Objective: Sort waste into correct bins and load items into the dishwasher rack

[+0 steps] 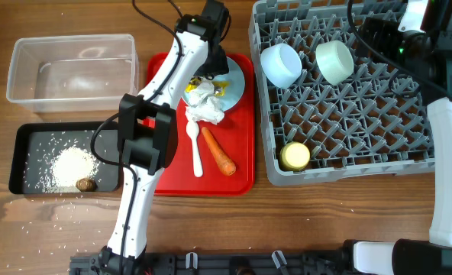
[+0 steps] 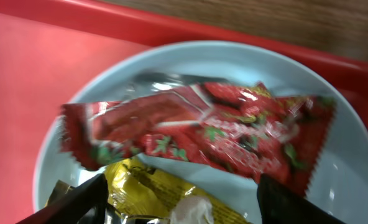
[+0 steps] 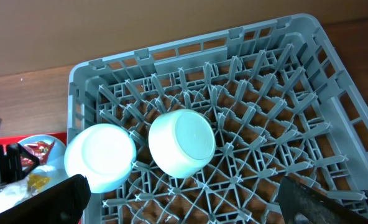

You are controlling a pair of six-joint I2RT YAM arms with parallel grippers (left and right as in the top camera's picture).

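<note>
My left gripper (image 2: 178,208) is open, low over the light blue plate (image 2: 352,168) on the red tray. A red wrapper (image 2: 196,130) lies across the plate. A yellow wrapper (image 2: 153,193) and a bit of white tissue (image 2: 190,213) lie between the fingers. In the overhead view the tissue (image 1: 205,103), white spoon (image 1: 195,149) and carrot (image 1: 218,151) lie on the tray. My right gripper (image 3: 184,205) is open and empty above the grey rack (image 3: 277,124), which holds two pale bowls (image 3: 101,155) (image 3: 181,142) and the yellow cup (image 1: 295,156).
The clear tub (image 1: 71,69) stands at the far left. The black tray (image 1: 27,153) in front of it holds rice (image 1: 73,164) and a brown lump (image 1: 87,184). Rice grains lie scattered on the table near it. The red tray (image 1: 241,164) sits between the bins and the rack.
</note>
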